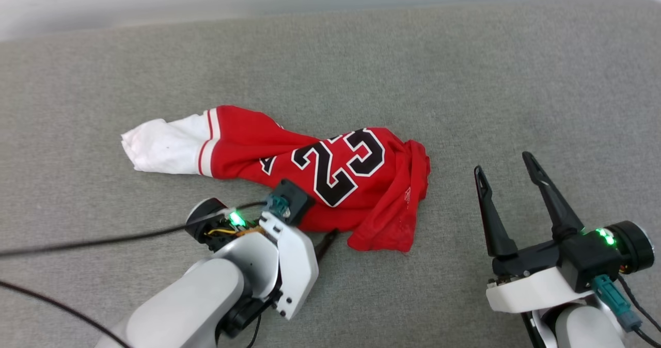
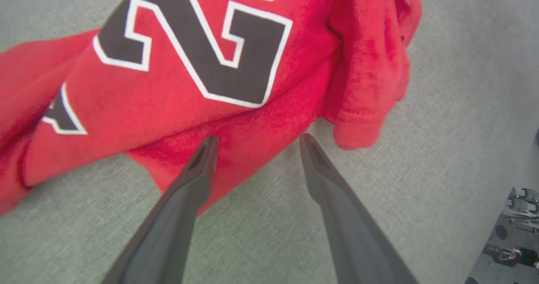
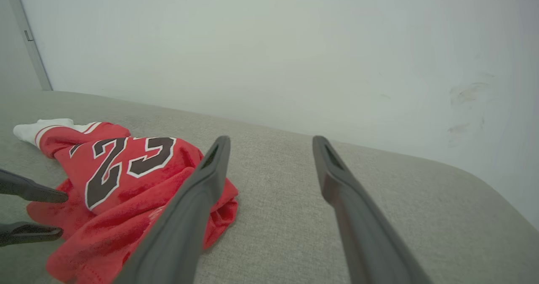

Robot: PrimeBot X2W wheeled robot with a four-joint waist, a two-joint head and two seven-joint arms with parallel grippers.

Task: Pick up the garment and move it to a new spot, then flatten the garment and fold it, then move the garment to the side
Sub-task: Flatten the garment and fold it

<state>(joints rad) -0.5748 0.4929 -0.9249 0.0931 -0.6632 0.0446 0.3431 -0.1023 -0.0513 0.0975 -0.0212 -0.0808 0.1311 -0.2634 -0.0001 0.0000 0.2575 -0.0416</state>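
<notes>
Red jersey cloth, the garment [image 1: 310, 167], lies crumpled near the middle of a grey upholstered cushion [image 1: 465, 69] in the head view. Its white sleeve [image 1: 160, 146] points toward the cushion's left edge, and the black, white-outlined "23" faces up. The left end effector [image 1: 330, 234] sits at the garment's near hem, mostly hidden behind its own pale wrist, with one dark fingertip showing beside the red cloth. A black cable [image 1: 103, 239] runs from that wrist toward the left edge. The right end effector [image 1: 502, 163] is above bare cushion to the right of the garment and apart from it. Its two fingers are spread and nothing is between them.

From the left wrist view, the left end effector is released, with its fingers well apart. One tip lies over the red hem. The other lies just off the cloth's edge over grey fabric, beside a folded red lobe. Whether either tip presses the cloth cannot be told. The big "2" fills the upper part of this view.

From the right wrist view, the right end effector's fingers stand wide apart and hold nothing, with grey cushion and a pale wall [image 3: 294, 44] beyond them. The garment is bunched to their left with the "23" showing and the white sleeve at its far end. At the left border, the left end effector's two dark fingers are parted at the garment's near edge.
</notes>
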